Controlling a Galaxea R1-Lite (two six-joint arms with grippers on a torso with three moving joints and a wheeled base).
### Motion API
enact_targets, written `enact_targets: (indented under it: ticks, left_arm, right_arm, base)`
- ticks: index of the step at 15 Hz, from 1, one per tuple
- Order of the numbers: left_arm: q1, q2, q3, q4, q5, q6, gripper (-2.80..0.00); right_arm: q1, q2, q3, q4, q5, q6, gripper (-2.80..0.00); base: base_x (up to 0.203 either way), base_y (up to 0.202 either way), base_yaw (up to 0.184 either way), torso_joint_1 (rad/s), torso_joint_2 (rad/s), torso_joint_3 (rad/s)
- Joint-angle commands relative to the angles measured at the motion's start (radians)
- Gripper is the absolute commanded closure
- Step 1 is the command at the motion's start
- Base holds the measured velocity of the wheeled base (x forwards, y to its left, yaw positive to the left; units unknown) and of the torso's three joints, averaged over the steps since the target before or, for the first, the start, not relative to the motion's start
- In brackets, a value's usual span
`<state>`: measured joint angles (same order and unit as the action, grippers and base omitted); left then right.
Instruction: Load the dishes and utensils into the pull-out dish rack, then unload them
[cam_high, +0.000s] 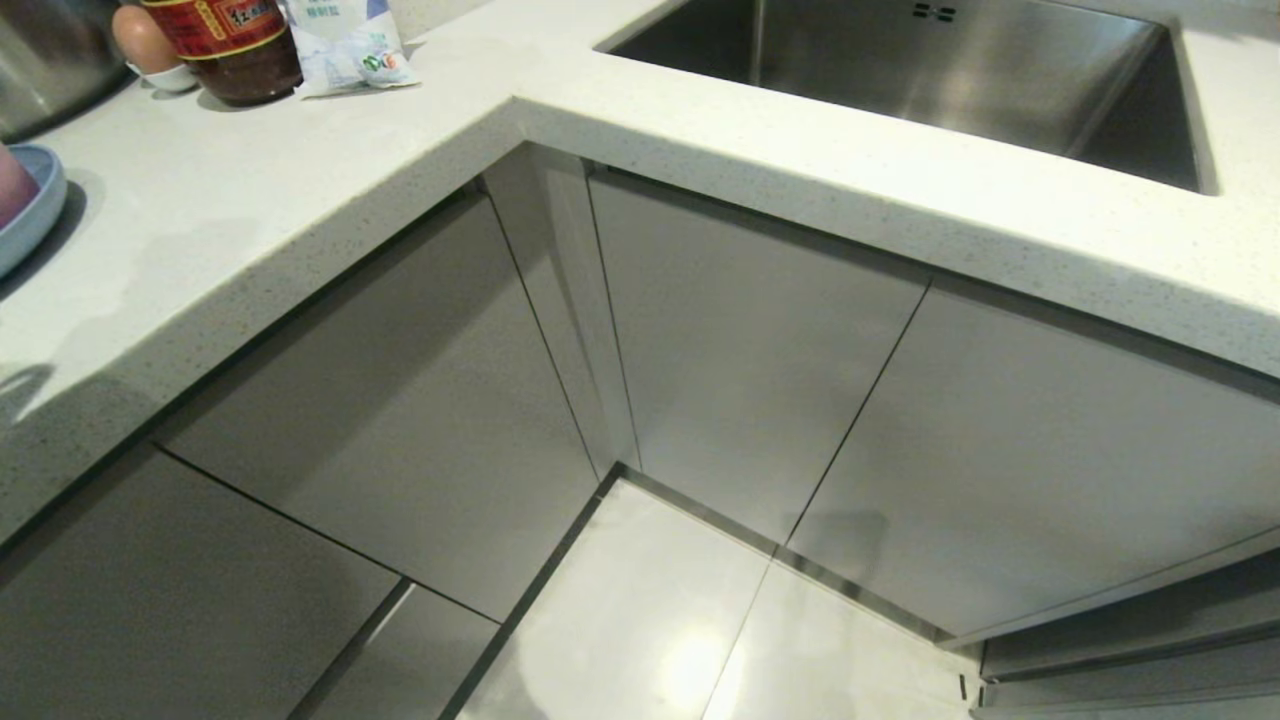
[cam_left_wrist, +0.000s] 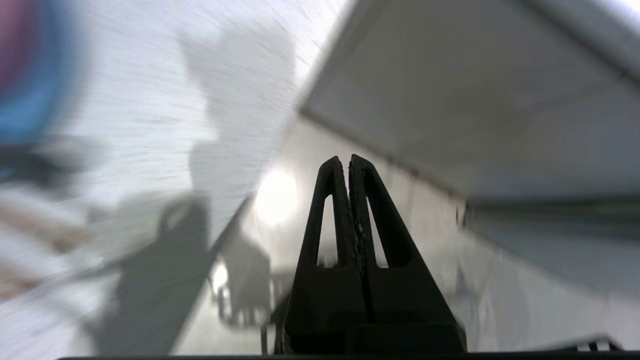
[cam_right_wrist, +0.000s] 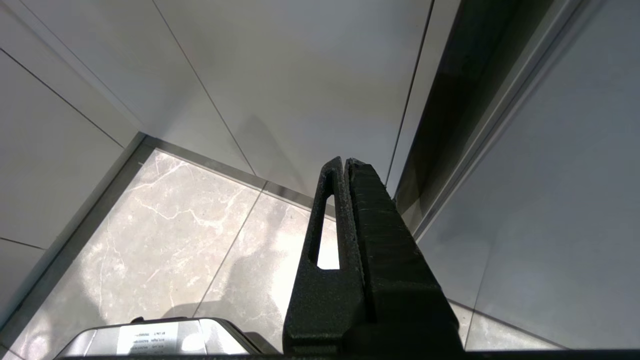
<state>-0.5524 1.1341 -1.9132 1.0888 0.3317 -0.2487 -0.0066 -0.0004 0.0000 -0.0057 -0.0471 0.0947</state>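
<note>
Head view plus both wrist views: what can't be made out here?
- Light-blue oval plate with pink bowl: head view, cut off by the frame edge; left wrist view, motion-blurred.
- Pull-out dish rack, utensils: in no view.
- Shut left gripper and right gripper: outside head view.

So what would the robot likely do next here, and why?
Probably bring the left gripper to a cupboard front to pull the rack out. No rack is in view, the fronts below the counter look shut, and the blue plate holding something pink sits on the counter. Both grippers are shut and empty; the right gripper is held in front of the cupboard fronts, well above the floor.
</note>
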Motion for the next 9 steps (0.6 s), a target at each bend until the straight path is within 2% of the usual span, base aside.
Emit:
enact_targets:
  ticks: [1, 3, 4, 7, 9]
  left_arm:
    - [0.210, -0.212, 0.013, -0.025, -0.076, 0.082, 0.00]
    - [0.356, -0.328, 0.091, -0.057, -0.145, 0.161, 0.00]
    - [0.393, -0.386, 0.174, -0.074, -0.179, 0.218, 0.00]
    - [0.454, -0.606, 0.436, -0.107, -0.226, 0.383, 0.00]
    - [0.470, -0.756, 0.610, -0.116, -0.240, 0.431, 0.00]
  right_arm:
    - [-0.001, -0.003, 0.000, 0.000, 0.000, 0.000, 0.00]
    - [-0.001, -0.003, 0.000, 0.000, 0.000, 0.000, 0.00]
    - [0.000, -0.004, 0.000, 0.000, 0.000, 0.000, 0.00]
    - [-0.001, -0.004, 0.000, 0.000, 0.000, 0.000, 0.00]
    - [0.000, -0.004, 0.000, 0.000, 0.000, 0.000, 0.00]
  base:
    - [0.000, 0.000, 0.000, 0.000, 0.00, 0.000]
    - [0.000, 0.000, 0.000, 0.000, 0.00, 0.000]
    - [0.000, 0.000, 0.000, 0.000, 0.00, 0.000]
    - [0.000, 0.000, 0.000, 0.000, 0.00, 0.000]
    - [0.000, 0.000, 0.000, 0.000, 0.00, 0.000]
